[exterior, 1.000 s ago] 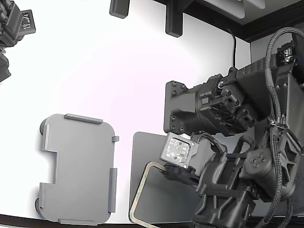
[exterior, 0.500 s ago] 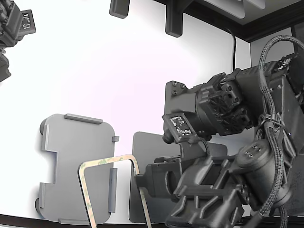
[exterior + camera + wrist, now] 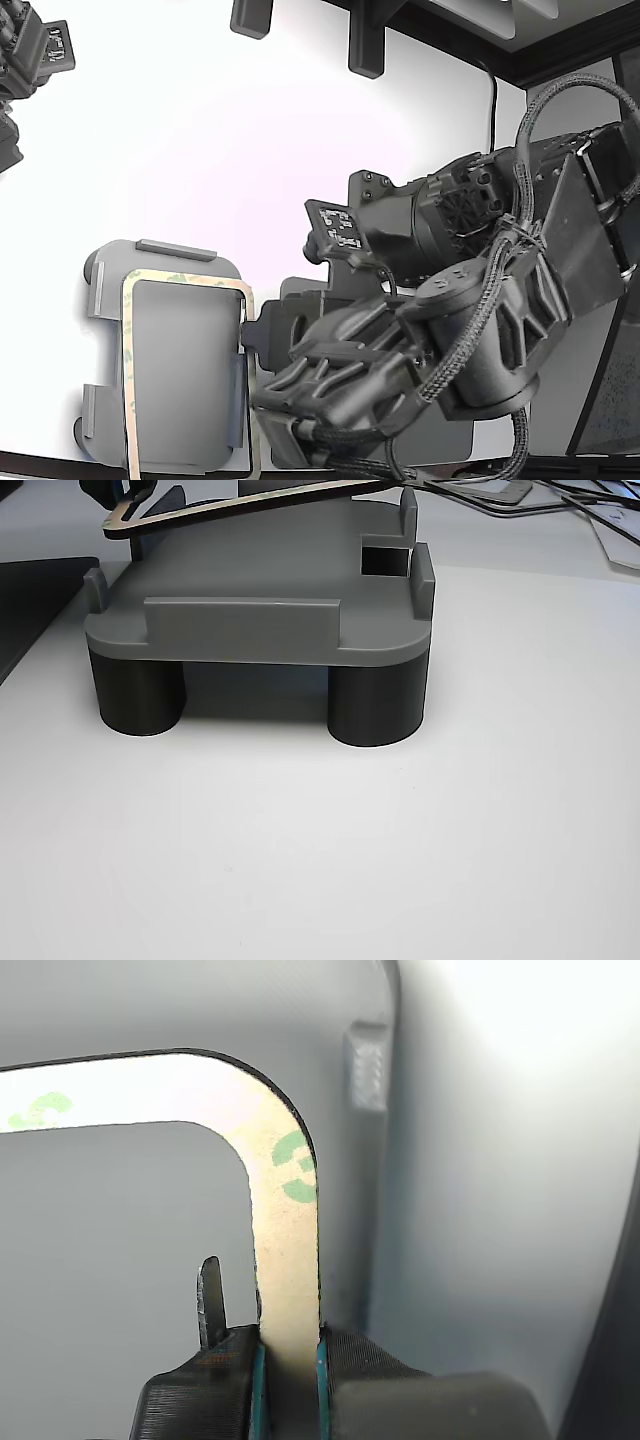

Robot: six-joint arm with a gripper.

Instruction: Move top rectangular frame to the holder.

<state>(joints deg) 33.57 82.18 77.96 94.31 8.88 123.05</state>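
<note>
The top rectangular frame (image 3: 127,370) is a thin beige outline with green flecks, and it now lies over the holder (image 3: 185,370) in the exterior view. My gripper (image 3: 250,338) is shut on the frame's long side nearest the arm. In the wrist view the frame's strip (image 3: 285,1230) runs between the two fingers of my gripper (image 3: 288,1360), next to a rounded corner, with the holder's grey floor (image 3: 120,1260) beneath. The other view shows the frame (image 3: 250,502) tilted and held slightly above the holder (image 3: 260,580), not resting in it.
The holder stands on black round legs (image 3: 375,705) and has raised edge tabs (image 3: 368,1065). A dark grey mat (image 3: 295,300) lies beside it, mostly covered by my arm. Another arm's end (image 3: 30,60) sits at the exterior view's top left. Black brackets (image 3: 365,45) hang at the back edge.
My arm has swung toward the exterior view's left, carrying the frame off the dark mat and turning it until it lines up over the holder.
</note>
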